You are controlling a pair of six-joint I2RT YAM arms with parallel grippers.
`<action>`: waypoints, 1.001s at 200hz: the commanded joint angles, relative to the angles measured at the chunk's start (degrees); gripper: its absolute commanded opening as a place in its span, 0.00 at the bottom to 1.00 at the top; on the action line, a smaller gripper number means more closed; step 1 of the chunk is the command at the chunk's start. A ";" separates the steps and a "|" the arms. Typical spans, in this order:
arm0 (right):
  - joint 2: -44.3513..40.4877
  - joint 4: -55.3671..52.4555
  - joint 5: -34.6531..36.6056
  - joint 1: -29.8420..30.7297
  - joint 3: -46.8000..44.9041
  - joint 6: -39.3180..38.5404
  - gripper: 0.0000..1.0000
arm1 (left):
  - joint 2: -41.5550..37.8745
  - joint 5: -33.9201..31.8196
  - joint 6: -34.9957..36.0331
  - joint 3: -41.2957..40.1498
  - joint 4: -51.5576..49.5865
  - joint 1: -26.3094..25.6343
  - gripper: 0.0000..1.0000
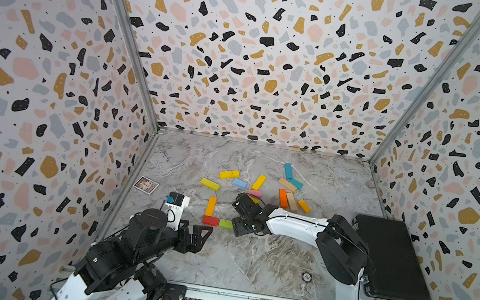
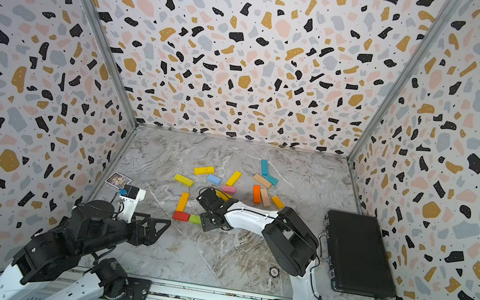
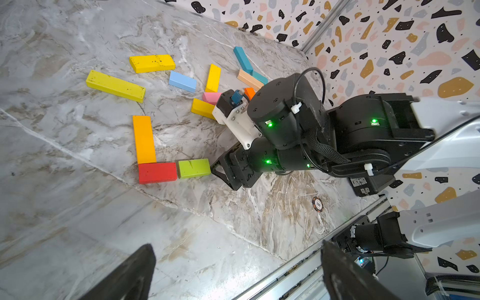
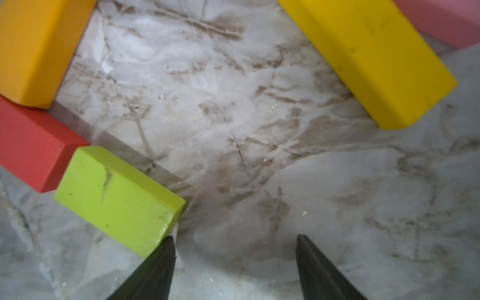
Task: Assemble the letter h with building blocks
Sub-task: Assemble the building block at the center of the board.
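Two part-open, empty jaws of my right gripper [image 4: 235, 237] are hovering low, the green block [image 4: 117, 197] lying just outside one fingertip [image 4: 161, 262], its long axis in line with the red block [image 4: 31, 148].

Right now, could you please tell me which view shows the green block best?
Left wrist view: the green block lies whole and sharp beside the red block. Right wrist shows the block closer but blurrier; in both top views the block is tiny.
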 commanded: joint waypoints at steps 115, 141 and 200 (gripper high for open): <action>2.70 -1.36 -0.39 0.27 2.07 0.55 0.76 | 0.29 -0.78 0.82 -0.33 1.91 0.27 0.99; 2.83 -0.90 -0.18 0.27 1.50 1.19 0.76 | 0.43 -1.05 0.82 -0.31 1.92 0.28 0.99; 1.88 0.69 -0.17 0.31 -1.03 3.55 0.74 | 0.54 -1.33 0.81 -0.31 1.86 0.22 0.99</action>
